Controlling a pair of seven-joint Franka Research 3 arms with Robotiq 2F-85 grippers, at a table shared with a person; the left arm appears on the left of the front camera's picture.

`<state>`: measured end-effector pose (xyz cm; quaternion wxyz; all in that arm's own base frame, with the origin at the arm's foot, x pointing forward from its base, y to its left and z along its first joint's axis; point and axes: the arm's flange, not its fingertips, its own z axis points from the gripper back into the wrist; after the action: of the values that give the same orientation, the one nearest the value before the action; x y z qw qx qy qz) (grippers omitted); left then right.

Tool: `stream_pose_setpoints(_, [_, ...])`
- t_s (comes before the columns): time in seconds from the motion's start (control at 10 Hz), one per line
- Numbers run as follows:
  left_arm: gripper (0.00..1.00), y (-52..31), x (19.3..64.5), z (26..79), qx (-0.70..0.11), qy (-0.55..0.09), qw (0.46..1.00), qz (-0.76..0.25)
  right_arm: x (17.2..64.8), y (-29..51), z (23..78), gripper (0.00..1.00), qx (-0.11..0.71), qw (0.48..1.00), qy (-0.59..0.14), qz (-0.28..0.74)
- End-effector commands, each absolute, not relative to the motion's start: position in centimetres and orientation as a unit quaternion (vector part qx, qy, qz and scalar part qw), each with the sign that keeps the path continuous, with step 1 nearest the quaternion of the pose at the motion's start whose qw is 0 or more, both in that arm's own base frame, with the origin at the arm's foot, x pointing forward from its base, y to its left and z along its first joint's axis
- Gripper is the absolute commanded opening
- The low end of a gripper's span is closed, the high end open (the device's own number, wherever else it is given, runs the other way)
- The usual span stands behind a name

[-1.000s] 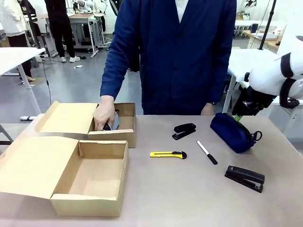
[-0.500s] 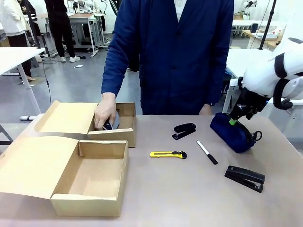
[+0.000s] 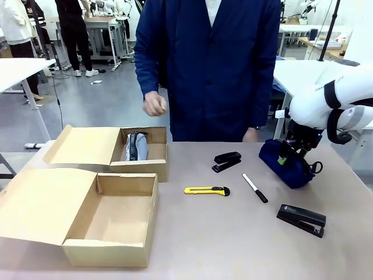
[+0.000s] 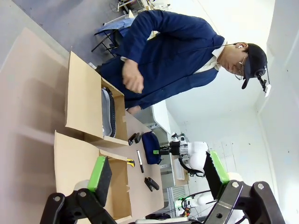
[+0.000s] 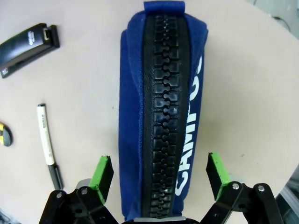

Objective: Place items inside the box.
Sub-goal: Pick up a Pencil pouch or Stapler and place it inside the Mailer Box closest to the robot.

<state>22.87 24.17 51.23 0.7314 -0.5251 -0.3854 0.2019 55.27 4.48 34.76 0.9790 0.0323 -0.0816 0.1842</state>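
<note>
Grey pouch sits in far box — on edge, I think. Near box open. Loose to the right — far stapler, yellow knife, pen, navy pouch, near stapler.

Probably a lab: white worktables.

My right gripper is spread wide, a green pad on each side of the navy pouch. The pouch runs lengthwise between my fingers, black zipper up, white lettering along one flank. On the table beside it lie a pen, a black stapler farther off, and a yellow knife's tip at the edge.
</note>
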Motion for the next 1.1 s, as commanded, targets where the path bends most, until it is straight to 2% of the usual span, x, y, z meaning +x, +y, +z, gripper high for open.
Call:
stream_pose_setpoints(0.0, [1.0, 24.13, 22.99, 51.35, -0.527, -0.397, 0.726, 0.193, 55.88, 4.96, 35.45, 1.0, 0.041, 0.981, -0.076, 0.175])
stream_pose_setpoints(0.1, [1.0, 24.13, 22.99, 51.35, -0.527, -0.397, 0.726, 0.193, 55.87, 4.9, 35.45, 0.44, 0.039, 0.982, -0.074, 0.171])
stream_pose_setpoints(0.2, [1.0, 24.13, 22.99, 51.35, -0.527, -0.397, 0.726, 0.193, 55.85, 4.75, 35.52, 0.43, 0.04, 0.983, -0.07, 0.164])
stream_pose_setpoints(0.3, [1.0, 24.13, 22.99, 51.35, -0.527, -0.397, 0.726, 0.193, 55.87, 4.69, 35.63, 0.0, 0.041, 0.983, -0.072, 0.162])
stream_pose_setpoints(0.4, [1.0, 24.13, 22.99, 51.35, -0.527, -0.397, 0.726, 0.193, 55.77, 4.64, 35.64, 0.37, 0.038, 0.984, -0.074, 0.16])
stream_pose_setpoints(0.5, [1.0, 24.13, 22.99, 51.35, -0.527, -0.397, 0.726, 0.193, 55.74, 4.62, 35.57, 0.0, 0.034, 0.983, -0.075, 0.161])
stream_pose_setpoints(1.0, [1.0, 24.13, 22.99, 51.35, -0.527, -0.397, 0.726, 0.193, 55.69, 4.39, 35.59, 0.0, 0.032, 0.984, -0.072, 0.162])
